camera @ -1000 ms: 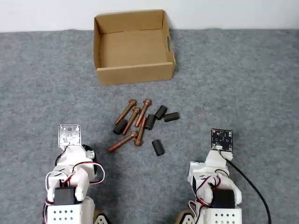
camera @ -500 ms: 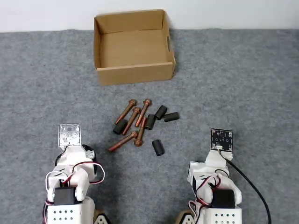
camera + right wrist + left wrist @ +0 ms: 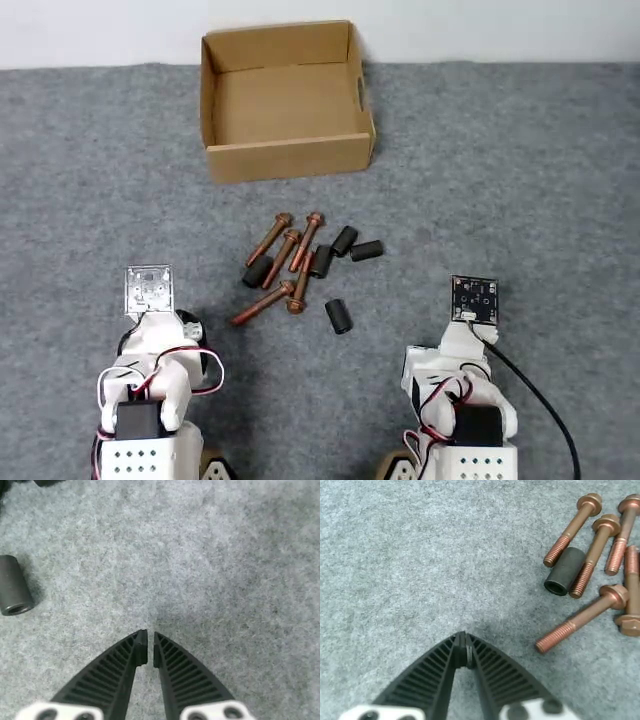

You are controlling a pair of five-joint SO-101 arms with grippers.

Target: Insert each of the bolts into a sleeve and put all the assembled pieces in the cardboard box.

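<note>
- Five copper-coloured metal bolts [image 3: 282, 258], each with a flanged hex head and a threaded tip, lie loose in a cluster on the grey carpet [image 3: 520, 180]. The cluster sits mid-table, between the arms and the box.
- Five short black cylindrical sleeves [image 3: 321, 261], hollow tubes with a matte finish, lie on their sides in and around that cluster. Every bolt lies outside them.
- In the left wrist view, one sleeve rests between two bolt shanks and touches the nearer one, with its open bore facing the camera. Four bolts there lie roughly side by side, and a fifth lies slanted across their lower ends.
- A lone sleeve [image 3: 15, 592] lies a little apart from the rest, on the side nearer the right arm, with its open end visible.
- The open brown cardboard box [image 3: 290, 158] stands upright on the far side of the cluster, well apart from it. It has low walls and a hand-hole cut in its right wall.
- The left gripper [image 3: 465, 647] hangs over bare carpet beside the bolts, its ribbed black fingertips pressed together and holding nothing.
- The right gripper [image 3: 150, 647] hangs over bare carpet near the lone sleeve. Its fingertips are drawn almost together with only a thin slit between them, and it grips nothing.
</note>
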